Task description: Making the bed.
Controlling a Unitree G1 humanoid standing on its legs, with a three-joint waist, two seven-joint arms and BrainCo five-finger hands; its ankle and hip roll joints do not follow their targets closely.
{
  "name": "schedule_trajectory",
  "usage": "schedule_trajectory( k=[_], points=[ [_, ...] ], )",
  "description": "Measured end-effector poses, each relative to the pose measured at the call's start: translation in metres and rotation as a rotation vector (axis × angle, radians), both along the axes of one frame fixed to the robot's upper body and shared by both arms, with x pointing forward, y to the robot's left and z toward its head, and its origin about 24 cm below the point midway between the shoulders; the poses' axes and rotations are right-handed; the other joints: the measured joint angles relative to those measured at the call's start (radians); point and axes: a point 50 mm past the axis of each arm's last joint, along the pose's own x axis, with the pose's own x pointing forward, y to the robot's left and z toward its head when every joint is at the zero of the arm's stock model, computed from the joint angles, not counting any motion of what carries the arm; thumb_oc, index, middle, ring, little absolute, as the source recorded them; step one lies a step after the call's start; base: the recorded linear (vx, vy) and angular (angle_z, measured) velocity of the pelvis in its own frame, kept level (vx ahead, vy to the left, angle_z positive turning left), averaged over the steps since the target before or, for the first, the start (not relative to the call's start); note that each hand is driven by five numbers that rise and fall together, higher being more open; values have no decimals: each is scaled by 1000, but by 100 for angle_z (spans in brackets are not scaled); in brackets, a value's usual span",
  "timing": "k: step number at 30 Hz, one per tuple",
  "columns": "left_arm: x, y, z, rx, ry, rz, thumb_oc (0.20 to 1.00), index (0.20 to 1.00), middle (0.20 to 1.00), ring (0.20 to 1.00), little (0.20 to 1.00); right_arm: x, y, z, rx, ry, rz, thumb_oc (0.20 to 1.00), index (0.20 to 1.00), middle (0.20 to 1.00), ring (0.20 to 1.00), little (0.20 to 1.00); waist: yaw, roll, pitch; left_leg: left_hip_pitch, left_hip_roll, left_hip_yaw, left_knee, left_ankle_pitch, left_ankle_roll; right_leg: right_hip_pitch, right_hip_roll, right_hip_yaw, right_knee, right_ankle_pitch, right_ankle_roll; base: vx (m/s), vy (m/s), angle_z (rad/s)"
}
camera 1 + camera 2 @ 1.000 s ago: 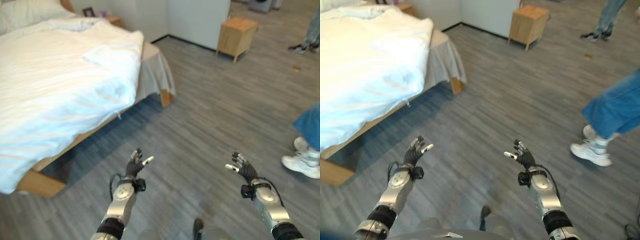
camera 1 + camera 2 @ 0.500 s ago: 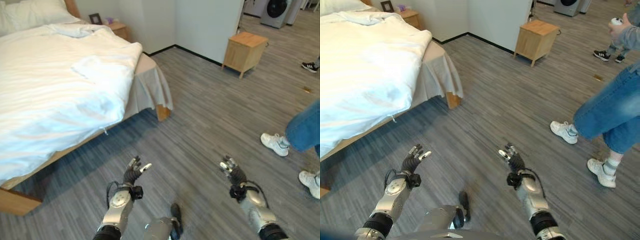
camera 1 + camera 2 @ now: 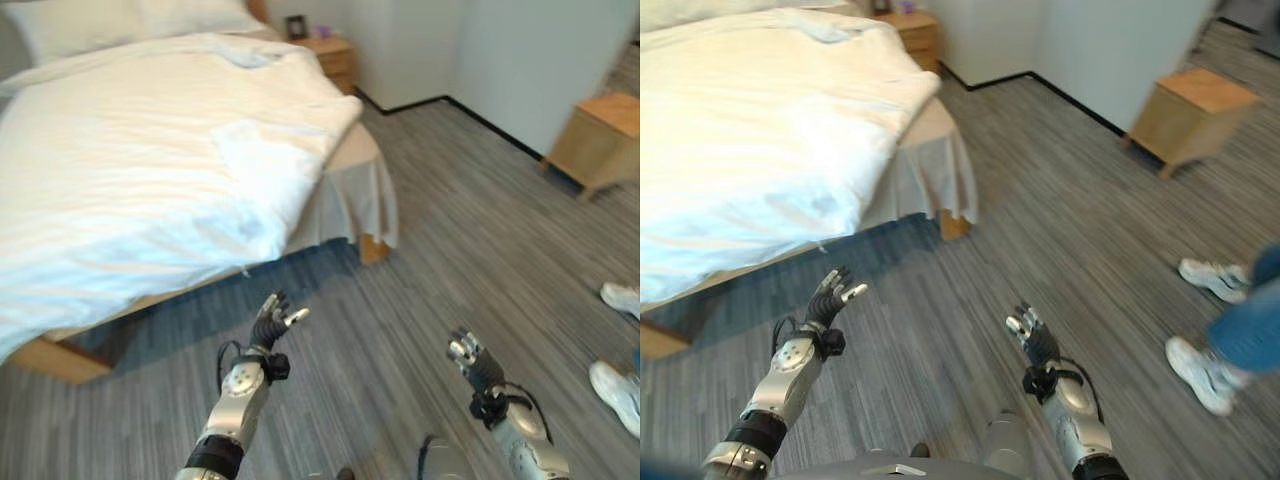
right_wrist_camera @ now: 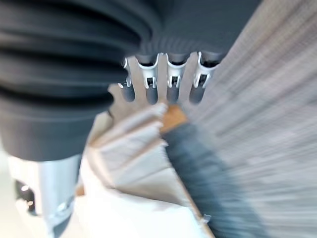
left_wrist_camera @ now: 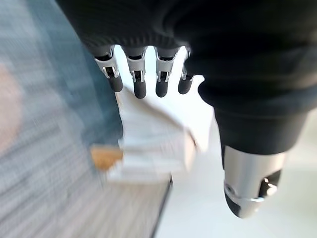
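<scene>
the bed (image 3: 340, 215) sits up ahead on the robot's left, with a rumpled white duvet (image 3: 150, 170) spread over it and hanging off the near edge, one corner folded back on top. pillows (image 3: 130, 25) are at the far end. both hands are raised over the grey plank floor (image 3: 440, 260), well short of the bed. left hand (image 3: 272, 325) has its fingers loosely spread, holding nothing. right hand (image 3: 470, 362) is the same, fingers straight-ish and empty. a wooden nightstand (image 3: 330, 55) stands beside the head of the bed, a small wooden side table (image 3: 595, 145) off to the right, and a person's white shoes (image 3: 618, 375) at the right edge.
</scene>
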Motion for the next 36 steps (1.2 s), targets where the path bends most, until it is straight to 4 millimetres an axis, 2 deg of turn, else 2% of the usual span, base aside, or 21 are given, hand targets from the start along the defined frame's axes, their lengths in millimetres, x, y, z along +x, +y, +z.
schedule_trajectory(
  k=[1,2,3,4,5,6,7,8,9,10,11,12,14,16,19,22,27,28,31,33,36],
  points=[
    [-1,-2,-4,6,20,-14,1000,1000,1000,1000,1000,-2,-3,-2,-4,13,-5,1000,1000,1000,1000,1000,-1,3,3,-19,16,-73,20,-3,-20,34,28,0,9,89,-3,245,-608,235],
    [1,-18,-8,3,35,-67,1000,1000,1000,1000,1000,-8,-16,-1,-20,17,-40,1000,1000,1000,1000,1000,-5,8,6,-50,42,-148,67,-12,-34,36,35,-99,40,79,-43,207,-609,239],
    [-10,-19,-15,-5,60,-78,1000,1000,1000,1000,1000,-3,-23,3,-41,1,-38,1000,1000,1000,1000,1000,11,24,4,-78,74,-140,78,42,-29,46,57,-168,75,51,-83,161,-570,211],
    [-11,-21,-16,-19,60,-79,1000,1000,1000,1000,1000,-4,-29,4,-48,-3,-49,1000,1000,1000,1000,1000,5,3,8,-89,90,-121,101,40,-34,46,55,-206,88,30,-109,10,-522,186],
    [-17,-22,-23,-30,95,-68,1000,1000,1000,1000,1000,0,-38,10,-71,-27,-61,1000,1000,1000,1000,1000,6,-8,18,-143,111,-40,201,65,-48,77,60,-291,78,16,-142,-55,-455,171],
    [-21,-19,-26,-35,106,-50,1000,1000,1000,1000,1000,5,-45,16,-92,-51,-69,1000,1000,1000,1000,1000,25,1,23,-195,107,24,240,124,-32,95,85,-331,91,-5,-171,-54,-504,181],
    [-21,-15,-25,-40,107,-34,1000,1000,1000,1000,1000,4,-47,17,-93,-54,-80,1000,1000,1000,1000,1000,19,-38,31,-214,119,85,249,162,-29,87,60,-362,92,-11,-178,-1,-405,137],
    [-25,-10,-27,-37,115,-16,1000,1000,1000,1000,1000,6,-51,19,-103,-59,-92,1000,1000,1000,1000,1000,45,-56,40,-238,125,165,278,163,-24,100,56,-416,92,-19,-201,7,-361,121],
    [-27,-8,-28,-33,125,-14,1000,1000,1000,1000,1000,5,-49,18,-98,-58,-95,1000,1000,1000,1000,1000,45,-61,41,-240,138,228,301,155,-29,112,51,-454,79,-12,-204,4,-274,77],
    [-27,-8,-28,-34,129,-15,1000,1000,1000,1000,1000,5,-51,18,-100,-58,-100,1000,1000,1000,1000,1000,41,-65,43,-242,146,242,304,153,-32,114,51,-458,75,-13,-207,0,-224,163],
    [-26,-11,-28,-35,132,-36,1000,1000,1000,1000,1000,1,-54,18,-101,-56,-125,1000,1000,1000,1000,1000,34,-60,45,-230,173,413,331,142,-49,154,54,-573,39,-23,-227,-6,-127,162],
    [-26,-13,-27,-35,128,-44,1000,1000,1000,1000,1000,0,-54,18,-99,-56,-126,1000,1000,1000,1000,1000,39,-53,41,-222,151,433,316,132,-56,156,54,-600,38,-28,-220,33,-102,190],
    [-24,-16,-25,-39,117,-55,1000,1000,1000,1000,1000,2,-48,18,-89,-58,-104,1000,1000,1000,1000,1000,50,-30,40,-201,127,444,218,126,-56,137,52,-620,49,-34,-209,36,-69,65],
    [-30,-21,-30,-57,135,-56,1000,1000,1000,1000,1000,-3,-45,16,-81,-48,-99,1000,1000,1000,1000,1000,37,12,20,-141,124,460,72,136,-48,139,60,-631,57,-36,-180,33,-4,52],
    [-31,-31,-31,-78,139,-75,1000,1000,1000,1000,1000,-1,-38,13,-59,-45,-98,1000,1000,1000,1000,1000,36,73,-2,-84,124,392,-98,115,-44,114,87,-622,104,-53,-168,52,-7,59],
    [-40,-28,-36,-73,164,-71,1000,1000,1000,1000,1000,4,-18,13,17,-65,-79,1000,1000,1000,1000,1000,50,70,-15,-82,104,382,-110,107,-48,68,62,-579,166,-78,-162,26,36,7],
    [-54,-15,-43,-65,201,-16,1000,1000,1000,1000,1000,-2,-17,10,34,-49,-95,1000,1000,1000,1000,1000,49,73,-27,-68,93,407,-121,107,-47,56,59,-535,173,-78,-160,4,34,-14],
    [-60,-15,-46,-70,219,-13,1000,1000,1000,1000,1000,-29,-31,0,17,14,-155,1000,1000,1000,1000,1000,36,89,-59,-47,111,408,-128,107,-46,85,84,-534,144,-79,-157,-29,11,-5],
    [-61,-3,-44,-67,205,51,1000,1000,1000,1000,1000,-18,-31,5,-37,-14,-108,1000,1000,1000,1000,1000,46,89,-56,-51,113,433,-131,105,-46,62,88,-501,166,-83,-159,-70,-7,-20],
    [-55,8,-34,-64,152,106,1000,1000,1000,1000,1000,-6,-36,18,-57,-77,-109,1000,1000,1000,1000,1000,45,96,-53,-55,113,439,-133,106,-47,47,86,-500,173,-82,-159,-117,-4,-16],
    [-51,10,-29,-91,117,126,1000,1000,1000,1000,1000,1,-44,27,-108,-130,-112,1000,1000,1000,1000,1000,42,101,-51,-45,112,445,-138,107,-47,46,83,-500,183,-86,-157,-121,-26,-1]
  ],
)
